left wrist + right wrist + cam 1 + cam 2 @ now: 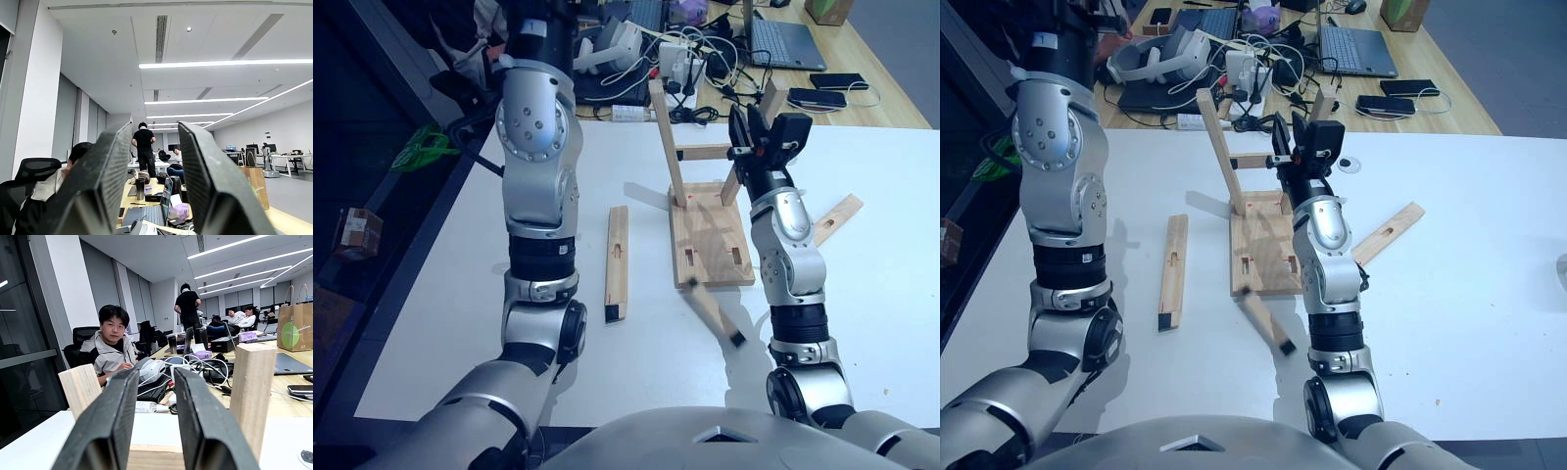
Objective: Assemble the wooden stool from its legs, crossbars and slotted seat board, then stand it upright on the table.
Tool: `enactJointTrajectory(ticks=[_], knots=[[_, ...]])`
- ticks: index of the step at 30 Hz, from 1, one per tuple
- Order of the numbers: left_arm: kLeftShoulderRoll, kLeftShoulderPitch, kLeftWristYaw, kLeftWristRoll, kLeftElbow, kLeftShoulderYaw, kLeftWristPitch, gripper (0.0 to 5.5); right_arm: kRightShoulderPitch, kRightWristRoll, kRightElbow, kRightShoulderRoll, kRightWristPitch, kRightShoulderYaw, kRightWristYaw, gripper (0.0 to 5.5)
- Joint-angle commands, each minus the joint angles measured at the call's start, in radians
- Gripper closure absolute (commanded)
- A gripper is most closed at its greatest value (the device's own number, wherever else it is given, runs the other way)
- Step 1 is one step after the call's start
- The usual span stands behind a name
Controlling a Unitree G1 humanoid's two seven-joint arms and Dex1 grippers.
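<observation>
**Partly built stool on the white desk [881, 294].** The slotted seat board [705, 245], of pale flat wood, is laid flat. Two square-section legs, the left leg [668, 137] and the right leg [771, 98], are set upright at its far edge, leaning a little, and are joined by a short crossbar [705, 152]. The right gripper [745, 117] is held at the crossbar's right end, just beside the right leg. Its dark, rough-faced jaws are parted and pointed upward, with nothing clasped between them. The left gripper [155, 128] is raised high above the desk, its jaws parted and empty. A loose leg [617, 262] is laid left of the board with its slots facing up and its long axis running near-to-far; it is judged nearer the left arm. A second slotted piece [837, 217] is laid aslant to the right of the board, and a short bar [717, 311] at the board's near edge.
</observation>
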Motion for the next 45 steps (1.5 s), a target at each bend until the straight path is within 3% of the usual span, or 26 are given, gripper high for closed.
enactJointTrajectory(ticks=[1, 9, 15, 19, 25, 32, 38, 45], knots=[[-0.001, -0.018, -0.005, -0.004, 0.051, 0.013, 0.018, 4.09, -0.010, -0.006, -0.002, 0.001, -0.002, 0.004, 0.002, 4.22], [-0.040, 0.018, 0.006, -0.052, 0.053, 0.034, 0.150, 4.09, 0.000, -0.006, -0.008, 0.002, 0.007, 0.002, -0.006, 4.22], [-0.059, 0.200, 0.027, -0.025, -0.099, 0.001, 0.256, 4.09, 0.062, -0.095, -0.075, -0.011, 0.107, 0.041, -0.081, 4.22], [-0.066, 0.306, 0.042, -0.010, -0.192, -0.005, 0.322, 4.09, 0.098, -0.079, -0.121, -0.065, 0.115, 0.022, -0.025, 4.22], [-0.046, 0.515, 0.017, 0.021, -0.381, -0.058, 0.445, 4.09, 0.306, 0.069, -0.354, -0.251, 0.256, -0.026, 0.199, 4.22], [-0.014, 0.555, -0.021, 0.039, -0.484, -0.072, 0.551, 4.09, 0.648, 0.341, -0.652, -0.504, 0.445, -0.024, 0.514, 4.22], [0.024, 0.551, -0.062, 0.033, -0.538, -0.057, 0.624, 4.14, 0.860, 0.415, -0.743, -0.680, 0.463, -0.005, 0.705, 3.15], [0.047, 0.538, -0.087, 0.036, -0.566, -0.064, 0.672, 4.14, 1.060, 0.449, -0.754, -0.875, 0.428, -0.065, 0.929, 3.15]])
